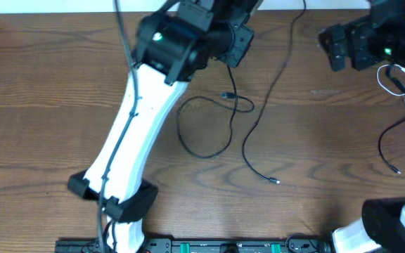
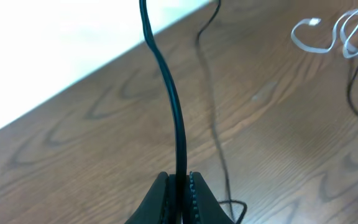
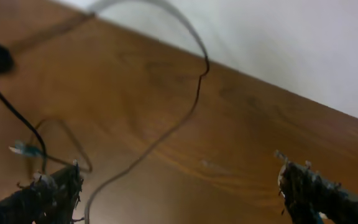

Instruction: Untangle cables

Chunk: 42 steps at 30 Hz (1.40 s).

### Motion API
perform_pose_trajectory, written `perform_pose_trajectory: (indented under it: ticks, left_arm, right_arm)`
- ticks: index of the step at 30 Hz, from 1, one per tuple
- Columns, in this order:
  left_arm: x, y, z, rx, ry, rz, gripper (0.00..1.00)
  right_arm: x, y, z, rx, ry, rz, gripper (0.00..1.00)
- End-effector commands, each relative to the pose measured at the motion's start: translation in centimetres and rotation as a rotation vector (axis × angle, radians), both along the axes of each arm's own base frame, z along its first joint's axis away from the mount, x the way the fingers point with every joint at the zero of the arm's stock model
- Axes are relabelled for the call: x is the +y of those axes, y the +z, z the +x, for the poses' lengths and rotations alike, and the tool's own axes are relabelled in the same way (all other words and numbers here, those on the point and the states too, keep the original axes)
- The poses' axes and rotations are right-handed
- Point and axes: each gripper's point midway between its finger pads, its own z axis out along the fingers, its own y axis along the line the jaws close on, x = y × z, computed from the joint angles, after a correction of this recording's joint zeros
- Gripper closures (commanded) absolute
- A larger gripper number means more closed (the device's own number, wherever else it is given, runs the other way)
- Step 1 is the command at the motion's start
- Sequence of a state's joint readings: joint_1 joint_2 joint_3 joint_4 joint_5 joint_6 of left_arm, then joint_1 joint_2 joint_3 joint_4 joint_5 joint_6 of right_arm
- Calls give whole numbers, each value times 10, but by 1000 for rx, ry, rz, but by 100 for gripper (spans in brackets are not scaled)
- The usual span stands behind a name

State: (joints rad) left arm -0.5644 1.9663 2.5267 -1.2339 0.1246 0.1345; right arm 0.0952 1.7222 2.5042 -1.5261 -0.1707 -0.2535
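Left wrist view: left gripper (image 2: 179, 190) was clamped on a black cable (image 2: 178, 118), which rose straight out of the jaws. Just beyond, a second black cable (image 2: 211, 106) lay slack on the table (image 2: 73, 143). Farther off, the white cable (image 2: 331, 34) sat coiled beside a third black cable (image 2: 353, 93), well apart from the rest. Right gripper (image 3: 176, 180) hung wide open w/ nothing in it. Overhead showed the held cable's loop mid-table near the second one; touching or not, couldn't tell. Best approach, imo: lift slow, firm pinch, draw the loop clear w/o snagging plugs.
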Motion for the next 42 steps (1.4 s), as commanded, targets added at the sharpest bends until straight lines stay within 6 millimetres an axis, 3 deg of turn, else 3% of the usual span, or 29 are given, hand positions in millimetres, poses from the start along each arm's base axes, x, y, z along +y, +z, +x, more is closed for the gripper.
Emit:
perform_pose_trajectory:
  ticks: [1, 5, 7, 11, 18, 20, 22, 31, 32, 33, 34, 38, 42]
  left_arm:
    - [16, 40, -20, -78, 2, -36, 93]
    - [31, 67, -44, -121, 3, -62, 93]
    - [36, 75, -53, -134, 2, -71, 93]
    - [44, 82, -67, -127, 7, -84, 93]
    - [41, 89, -80, -117, -6, -123, 93]
    - [35, 90, -85, -100, -44, -148, 93]
    - [26, 92, -92, -81, -96, -185, 93]
    - [16, 94, -103, -67, -149, -211, 93]
    - [16, 96, -105, -70, -152, -212, 93]
    - [16, 96, -105, -71, -150, -212, 93]
    - [16, 96, -105, -72, -150, -211, 93]
    - [17, 96, -104, -75, -146, -209, 93]
    - [29, 95, -93, -109, -71, -162, 93]
  right_arm:
    - [22, -16, 14, 27, 157, 16, 1]
    - [34, -30, 41, 44, 179, 73, 1]
    - [47, -32, 45, 21, 288, 77, 1]
    - [69, -34, 46, -32, 468, 41, 1]
    - [81, -24, 59, -106, 490, 36, 1]
    - [81, -23, 60, -109, 481, 44, 5]
    - [81, -24, 63, -108, 476, 50, 18]
    - [88, -33, 67, -77, 496, 86, 33]
    - [88, -33, 67, -77, 496, 86, 56]
    - [88, -33, 67, -78, 496, 86, 95]
    - [89, -34, 67, -76, 498, 87, 99]
    - [84, -35, 70, -67, 467, 89, 99]
    - [51, -44, 85, -33, 275, 22, 99]
